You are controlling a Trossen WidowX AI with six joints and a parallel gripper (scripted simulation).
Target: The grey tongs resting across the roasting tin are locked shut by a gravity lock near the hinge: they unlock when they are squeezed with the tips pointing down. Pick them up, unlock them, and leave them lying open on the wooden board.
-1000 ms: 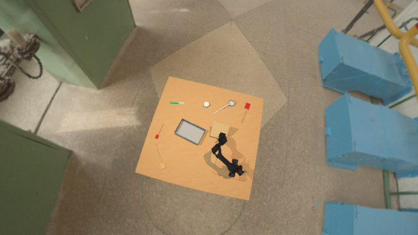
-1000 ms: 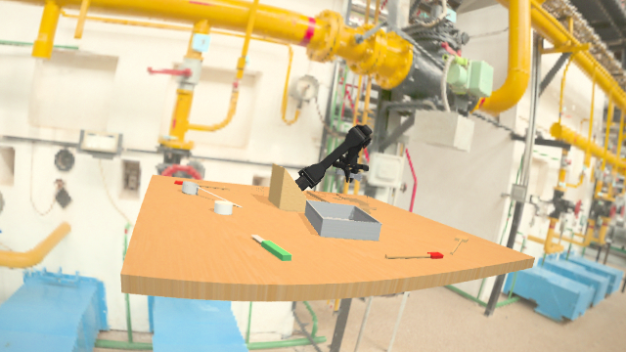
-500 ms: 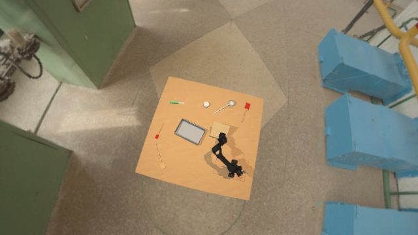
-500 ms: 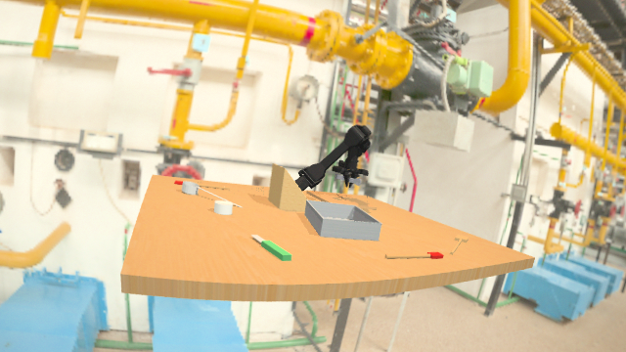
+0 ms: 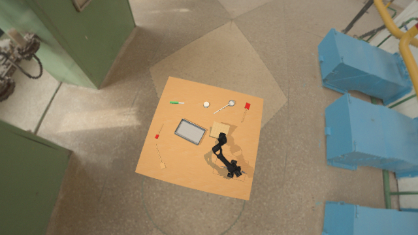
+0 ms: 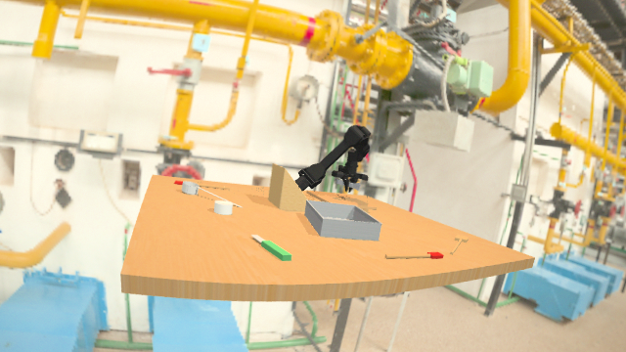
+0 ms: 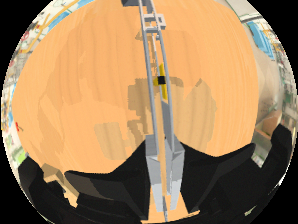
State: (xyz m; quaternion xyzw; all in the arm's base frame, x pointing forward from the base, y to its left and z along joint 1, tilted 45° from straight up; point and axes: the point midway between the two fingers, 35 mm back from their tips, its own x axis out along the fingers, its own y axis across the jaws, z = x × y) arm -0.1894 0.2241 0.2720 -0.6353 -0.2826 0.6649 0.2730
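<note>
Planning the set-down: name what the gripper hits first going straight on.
Probably the bare table top: the gripper, shut on the grey tongs, slants down toward it, so the tongs' tips would touch first. Depth is unclear.

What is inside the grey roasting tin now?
The rectangular grey roasting tin shows only its pale bare floor; nothing lies in or across it. From the side, its near wall hides part of the floor.

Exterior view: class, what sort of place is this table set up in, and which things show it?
Probably an industrial plant or pipe room: thick yellow pipes run overhead, a red valve wheel sits on the wall, and blue machine housings stand on the concrete floor.
</note>
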